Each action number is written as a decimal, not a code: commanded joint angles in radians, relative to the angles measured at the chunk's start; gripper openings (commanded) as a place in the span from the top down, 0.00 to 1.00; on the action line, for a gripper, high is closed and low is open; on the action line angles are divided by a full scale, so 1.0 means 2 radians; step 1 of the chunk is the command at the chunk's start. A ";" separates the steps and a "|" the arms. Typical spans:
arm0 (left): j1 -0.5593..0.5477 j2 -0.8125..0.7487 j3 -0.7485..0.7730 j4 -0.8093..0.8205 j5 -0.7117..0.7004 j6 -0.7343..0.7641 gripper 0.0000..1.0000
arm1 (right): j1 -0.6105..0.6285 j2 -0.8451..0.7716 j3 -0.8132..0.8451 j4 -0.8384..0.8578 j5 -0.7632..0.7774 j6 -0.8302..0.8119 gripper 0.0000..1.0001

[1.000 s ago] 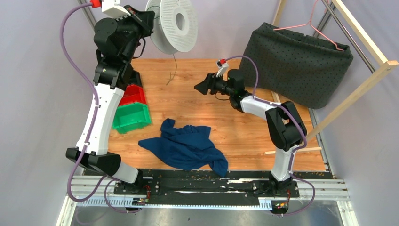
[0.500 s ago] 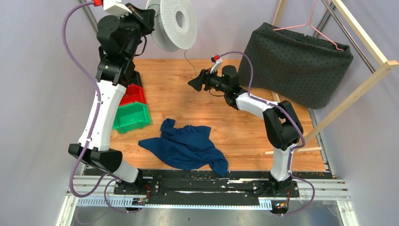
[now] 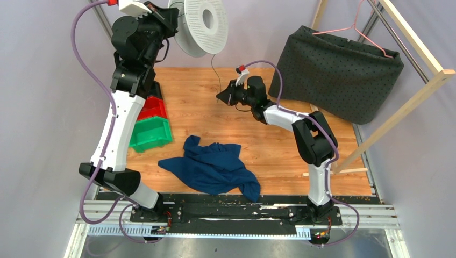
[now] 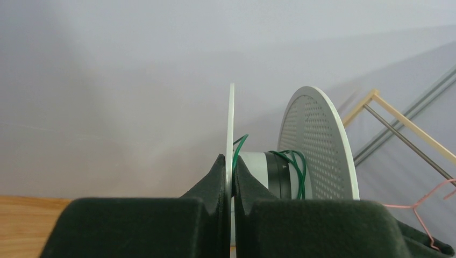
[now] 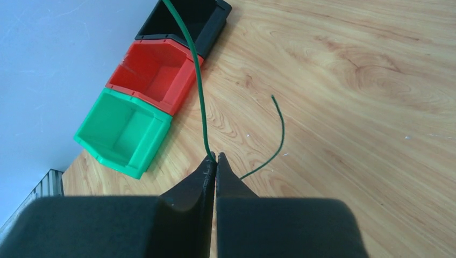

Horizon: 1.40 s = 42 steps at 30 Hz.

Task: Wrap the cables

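Item: spool (image 3: 191, 35). We clamp its rim w/ left gripper (image 4: 232, 161), aloft for winding; right gripper (image 5: 216, 157) pinches wire (image 5: 196, 80), ready to feed.

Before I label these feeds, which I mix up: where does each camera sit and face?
Top external: above, behind the bases, looking down on the table; both arms show.
Left wrist: looks along the shut left fingers at the spool.
Right wrist: looks down past the shut right fingers at the wire and bins.
Shared: wire in both wrist views.
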State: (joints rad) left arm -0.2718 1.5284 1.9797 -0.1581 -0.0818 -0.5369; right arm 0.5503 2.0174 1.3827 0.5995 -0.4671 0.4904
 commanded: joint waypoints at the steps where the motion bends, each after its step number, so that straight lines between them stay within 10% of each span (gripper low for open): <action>1: -0.003 -0.016 -0.007 0.056 -0.039 0.000 1.00 | 0.009 -0.017 0.004 -0.046 -0.008 -0.020 0.99; 17: -0.080 0.051 -0.085 0.068 -0.266 0.172 1.00 | 0.072 -0.227 0.060 -0.368 -0.132 -0.240 0.99; 42: -0.085 -0.017 -0.281 0.012 0.020 0.282 1.00 | 0.006 -0.242 0.166 -0.322 -0.121 -0.292 0.99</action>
State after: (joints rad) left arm -0.4362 1.5646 1.4368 -0.1413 -0.1841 -0.0292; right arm 0.5915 1.5105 1.6783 -0.1066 -0.7296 -0.1055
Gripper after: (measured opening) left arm 0.021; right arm 0.012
